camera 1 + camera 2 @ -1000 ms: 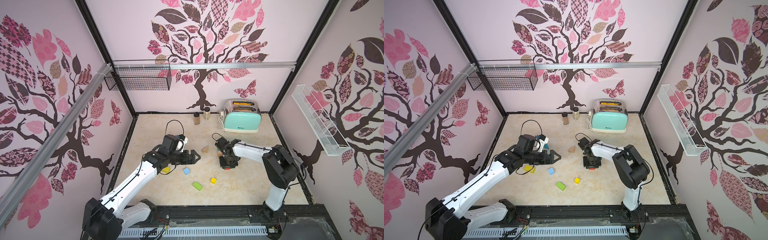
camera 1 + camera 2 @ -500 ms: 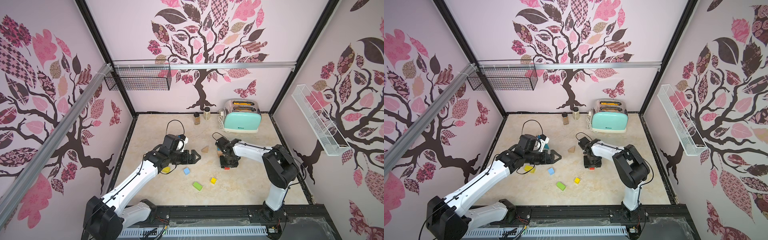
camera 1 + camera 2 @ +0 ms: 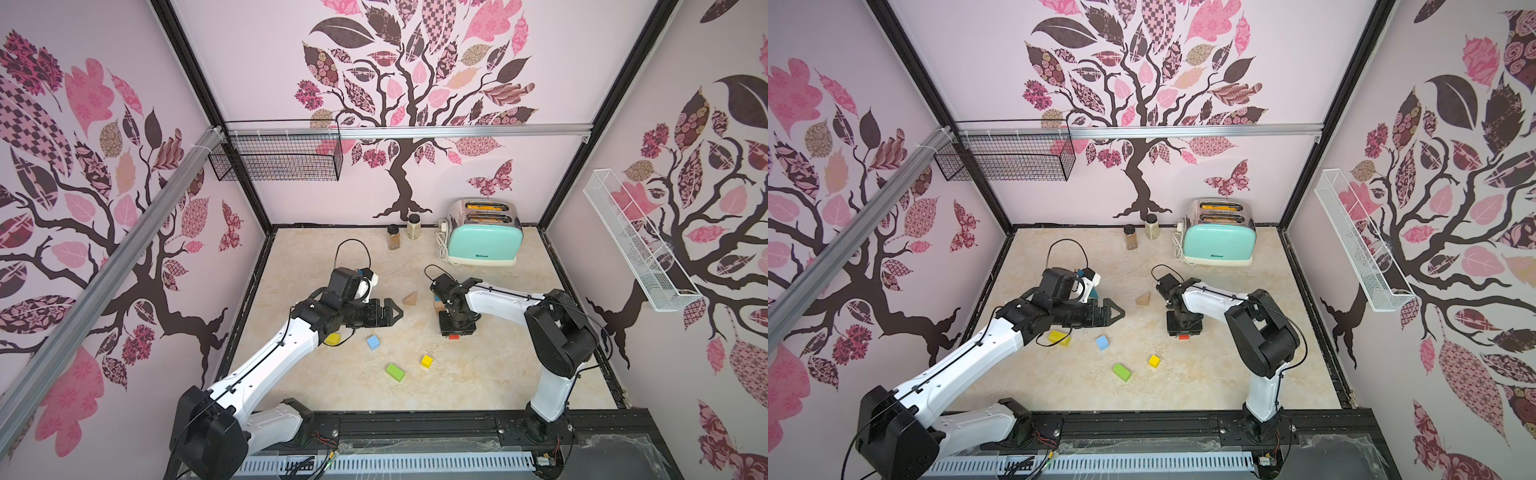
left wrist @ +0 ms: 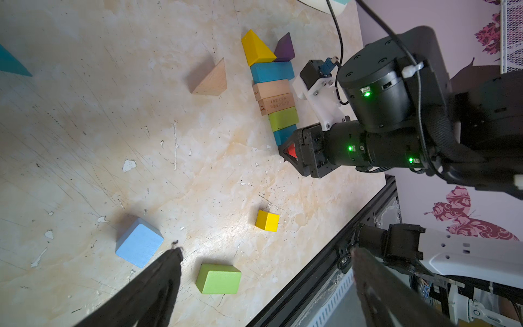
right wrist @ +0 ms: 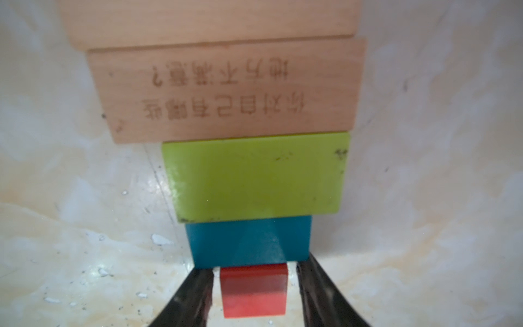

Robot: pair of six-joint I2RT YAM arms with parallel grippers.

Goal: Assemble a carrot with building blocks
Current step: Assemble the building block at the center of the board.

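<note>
**Right Gripper at the Carrot Tip: Red Block Between Spread Fingers**

**Finger state, right.** The right gripper (image 5: 253, 269) stands over the narrow end of the block row. Its fingers (image 5: 194, 297) are spread, one on each side of the red block (image 5: 253, 291). A thin strip of tabletop (image 5: 85, 254) shows on both sides, so neither pad appears to press the block.

**Location of the part.** The red block rests on the tabletop between the fingers. Its far face meets the teal block (image 5: 249, 240) directly beyond the fingertips. Whether the two faces touch fully cannot be told.

**Governing relation.** The row's long axis runs straight ahead from the right fingertips:
- teal block
- green brick (image 5: 257, 175)
- engraved wooden brick (image 5: 229, 90)
- plain wooden brick (image 4: 271, 88)
- teal brick (image 4: 271, 71)
- yellow wedge (image 4: 256, 46) and purple wedge (image 4: 285, 48) at the far end

The fingers close across this axis. The red block appears to be seated as the tip. A straight lift looks like the safe way to clear it, because any sideways travel would let a finger push it out of line.

**Finger state, left.** The left gripper (image 4: 266, 252) is spread wide and empty, well apart from the row. The light blue cube (image 4: 138, 243), loose green brick (image 4: 218, 279) and yellow cube (image 4: 267, 220) lie near its fingers. The bare-wood wedge (image 4: 210, 79) lies farther ahead, towards the row.

**Arm selection.** The right arm is nearer the row. The left arm is nearer the loose blocks.
</note>
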